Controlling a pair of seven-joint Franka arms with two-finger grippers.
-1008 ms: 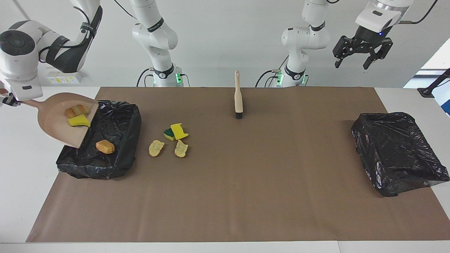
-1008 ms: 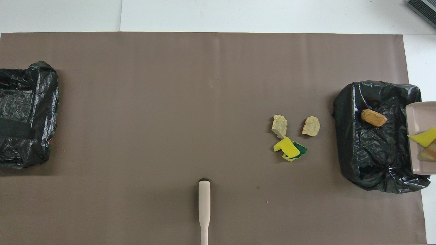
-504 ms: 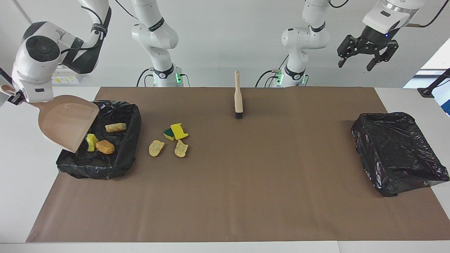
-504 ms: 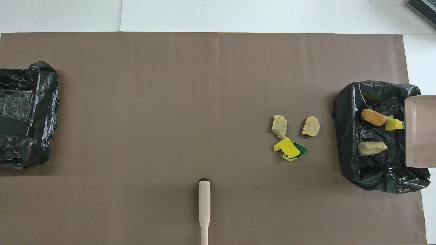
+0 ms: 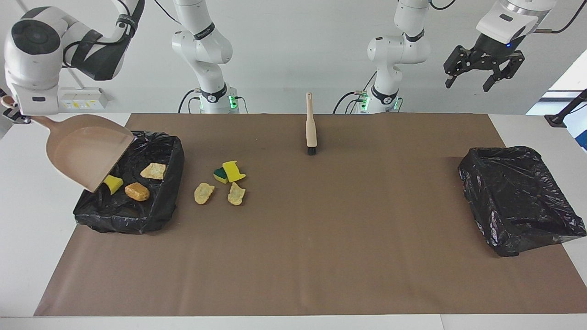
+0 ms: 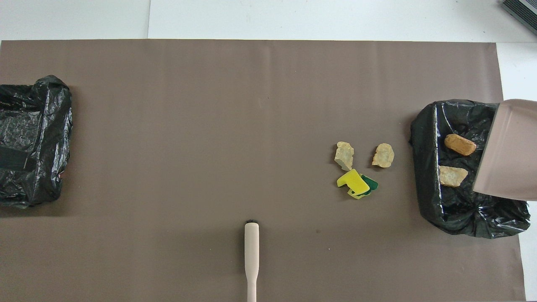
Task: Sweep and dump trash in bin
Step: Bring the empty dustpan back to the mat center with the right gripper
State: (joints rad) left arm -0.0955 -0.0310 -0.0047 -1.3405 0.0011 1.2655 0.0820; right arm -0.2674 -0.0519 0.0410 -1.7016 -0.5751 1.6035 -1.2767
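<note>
While the dustpan is tipped over the bin, this is how the scene is laid out, going across the facing view:

Right gripper (image 5: 11,114): up at the right arm's end of the tabletop; its jaws are clenched on the dustpan's handle.

Dustpan (image 5: 85,153): beige, held tilted in the air, its open lip pointing down over the bin's edge. Nothing is seen in the pan.

Bin (image 5: 158,208): black-bagged tray at the right arm's end. Three pieces of trash are lying in it: a yellow sponge piece (image 5: 113,184) partly tucked under the pan's lip, a golden-brown chunk (image 5: 137,191) just beside it, and a pale tan chunk (image 5: 153,171) nearer to the robots.

Loose trash: four scraps are left on the brown mat (image 5: 321,238), just beside the bin toward the middle. A yellow sponge scrap (image 5: 233,171) is touching a green sponge scrap (image 5: 220,174), and two tan scraps (image 5: 203,193) (image 5: 236,193) are lying apart, a bit farther from the robots.

Brush (image 5: 311,126): beige handle, dark bristles, lying mid-table near the robots' edge, untouched.

Second bin (image 5: 520,201): black-bagged, at the left arm's end. No trash is seen inside.

Left gripper (image 5: 471,83): parked high in the air above the left arm's end, waiting, jaws released and holding nothing.
</note>
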